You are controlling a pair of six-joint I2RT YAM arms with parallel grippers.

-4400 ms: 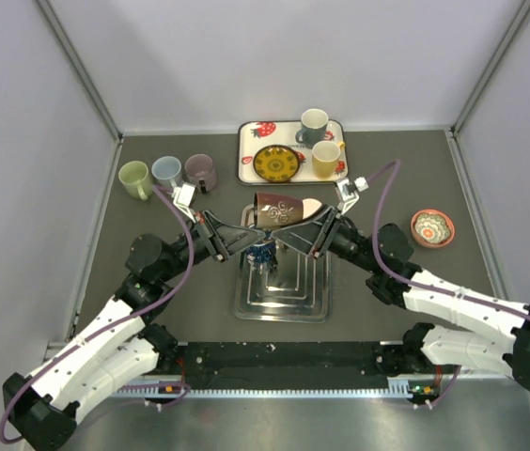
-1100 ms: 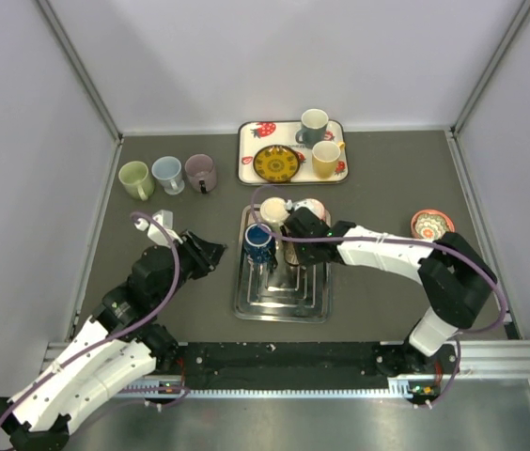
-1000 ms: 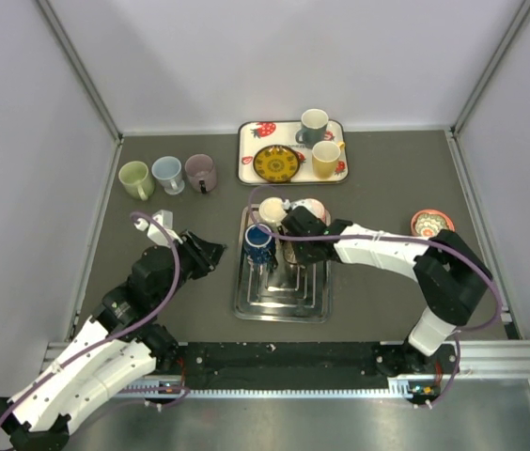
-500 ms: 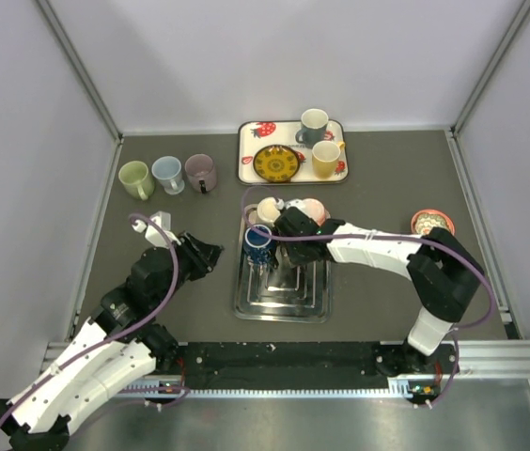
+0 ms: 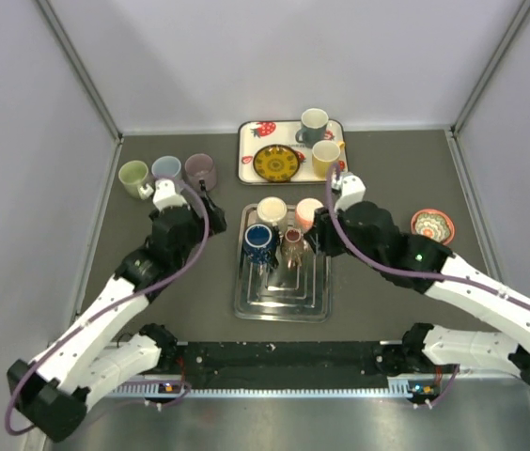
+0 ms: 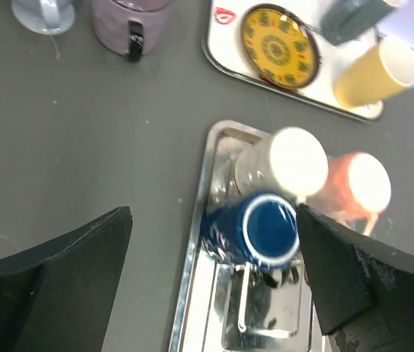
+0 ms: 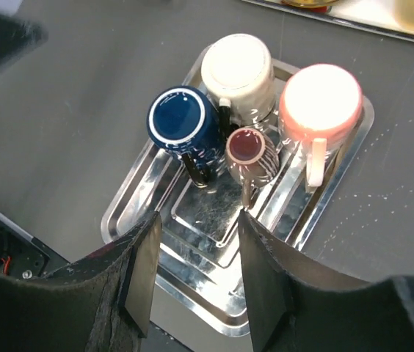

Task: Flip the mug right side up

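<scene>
The dark grey table (image 5: 387,178) lies between plain white walls, and at its centre is a metal tray (image 5: 284,296). The brown mug (image 7: 245,147) stands in the far half of this tray with its mouth down, so you see its dark red base. I judge it is upside down. It is crowded there: the blue mug (image 7: 180,117) is close on the side of the tray's left edge, the cream mug (image 7: 236,66) is just behind, and the pink mug (image 7: 320,103) is toward the right edge. Probably for this reason both arms are held off it. Your right gripper (image 7: 198,220) hangs above the tray's right edge, jaws partly apart, grasping nothing. Your left gripper (image 6: 213,213) is over the table near the tray's far left corner, spread wide and also empty.
</scene>
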